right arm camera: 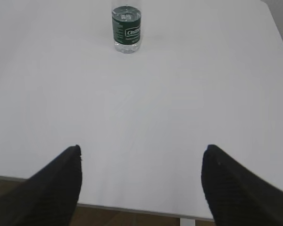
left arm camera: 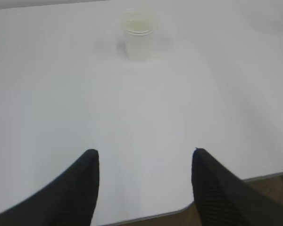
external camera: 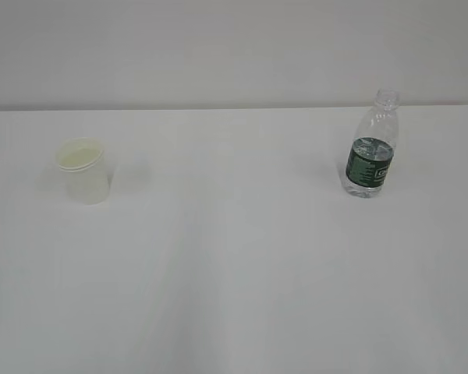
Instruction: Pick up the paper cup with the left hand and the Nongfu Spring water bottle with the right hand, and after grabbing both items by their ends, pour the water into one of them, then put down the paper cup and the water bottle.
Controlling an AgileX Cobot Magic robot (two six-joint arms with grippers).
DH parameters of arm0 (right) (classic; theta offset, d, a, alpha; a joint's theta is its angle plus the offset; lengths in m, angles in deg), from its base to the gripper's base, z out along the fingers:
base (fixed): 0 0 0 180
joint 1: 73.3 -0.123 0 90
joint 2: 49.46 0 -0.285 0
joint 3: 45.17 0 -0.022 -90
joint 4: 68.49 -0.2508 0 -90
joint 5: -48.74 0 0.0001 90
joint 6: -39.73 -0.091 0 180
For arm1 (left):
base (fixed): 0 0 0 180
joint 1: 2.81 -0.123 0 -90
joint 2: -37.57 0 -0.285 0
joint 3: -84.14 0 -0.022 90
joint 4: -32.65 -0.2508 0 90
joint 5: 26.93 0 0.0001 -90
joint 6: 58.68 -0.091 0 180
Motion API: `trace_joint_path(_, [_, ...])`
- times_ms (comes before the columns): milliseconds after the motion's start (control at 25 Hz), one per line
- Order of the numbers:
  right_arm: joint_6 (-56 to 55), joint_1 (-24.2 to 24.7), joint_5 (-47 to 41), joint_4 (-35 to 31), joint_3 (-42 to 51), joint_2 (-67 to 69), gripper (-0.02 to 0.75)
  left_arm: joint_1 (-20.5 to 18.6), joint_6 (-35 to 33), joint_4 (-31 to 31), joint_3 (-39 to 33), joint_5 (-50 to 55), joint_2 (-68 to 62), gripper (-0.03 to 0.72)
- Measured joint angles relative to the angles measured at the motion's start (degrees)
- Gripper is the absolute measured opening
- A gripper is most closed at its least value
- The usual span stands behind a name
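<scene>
Left hand [left arm camera: 144, 165]: fingers spread, holding nothing, poised over the near edge of the white desk [left arm camera: 146, 108]. Paper cup [left arm camera: 137, 35] stood upright far ahead of it, well apart, cream-tinted inside visible.

Right hand [right arm camera: 141, 162]: fingers spread wider, holding nothing, also over the desk's near edge. C'estbon water bottle [right arm camera: 126, 28] stood upright far ahead, slightly left of that hand's centre line, well apart.

Exterior view: neither hand visible. Cup [external camera: 83, 170] at far left, bottle [external camera: 372, 146] at far right, well apart from each other. Bottle uncapped; water [external camera: 368, 181] level about at the top of the green label.
</scene>
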Motion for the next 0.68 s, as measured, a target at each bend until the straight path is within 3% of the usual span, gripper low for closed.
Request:
trace_joint_path(120, [0.0, 0.4, 0.0, 0.0, 0.0, 0.0, 0.588, -2.0, 0.0, 0.0, 0.0, 0.0, 0.0, 0.441])
trace_joint_path(680, [0.0, 0.4, 0.0, 0.0, 0.0, 0.0, 0.588, -2.1, 0.0, 0.0, 0.0, 0.0, 0.0, 0.441])
